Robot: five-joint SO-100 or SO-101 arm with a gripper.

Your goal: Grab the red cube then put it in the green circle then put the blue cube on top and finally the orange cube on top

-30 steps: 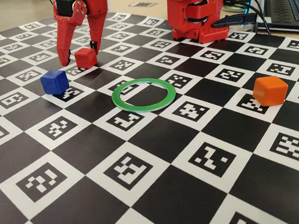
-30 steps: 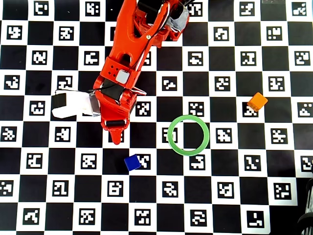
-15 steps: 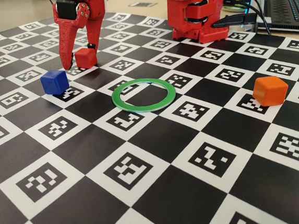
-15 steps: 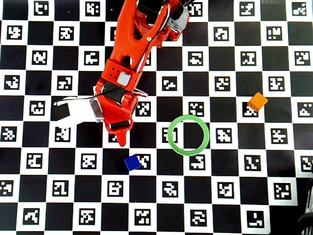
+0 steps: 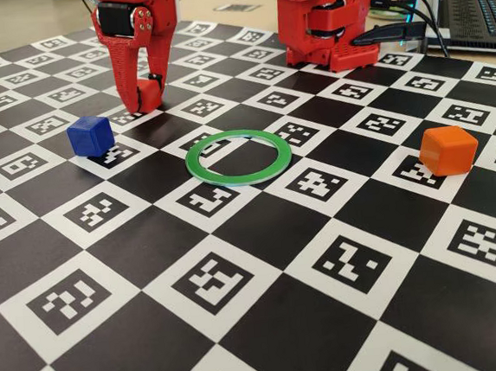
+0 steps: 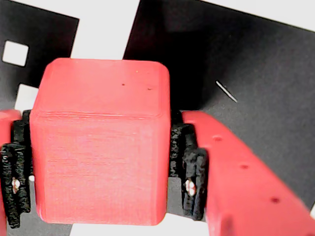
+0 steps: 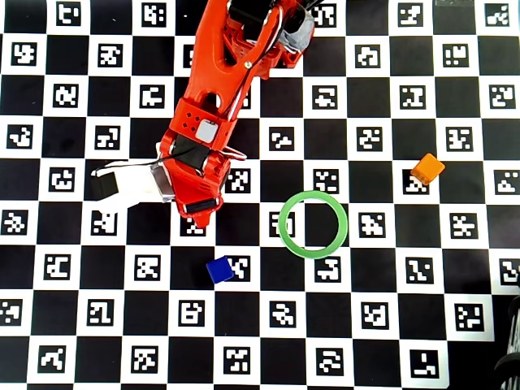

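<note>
My red gripper (image 5: 143, 97) is shut on the red cube (image 5: 148, 93) at the far left of the board in the fixed view, low over the surface. The wrist view is filled by the red cube (image 6: 101, 147), squeezed between the black pads (image 6: 189, 167) of my gripper (image 6: 101, 169). From overhead the arm hides that cube; my gripper (image 7: 203, 218) is left of the green circle (image 7: 282, 223). The blue cube (image 5: 88, 135) (image 7: 218, 269) sits just in front of the gripper. The green circle (image 5: 234, 178) lies flat mid-board with nothing inside it. The orange cube (image 5: 447, 150) (image 7: 427, 169) rests far right.
The board is a black-and-white checker of printed markers. The arm's red base (image 5: 325, 18) stands at the back centre, with cables and a laptop (image 5: 480, 9) behind it on the right. A white camera housing (image 7: 130, 185) sticks out left of the wrist.
The open fingers that stood around the red cube have shut on it. The gripper shifted slightly toward the right in the fixed view. The other cubes and the ring stayed put.
</note>
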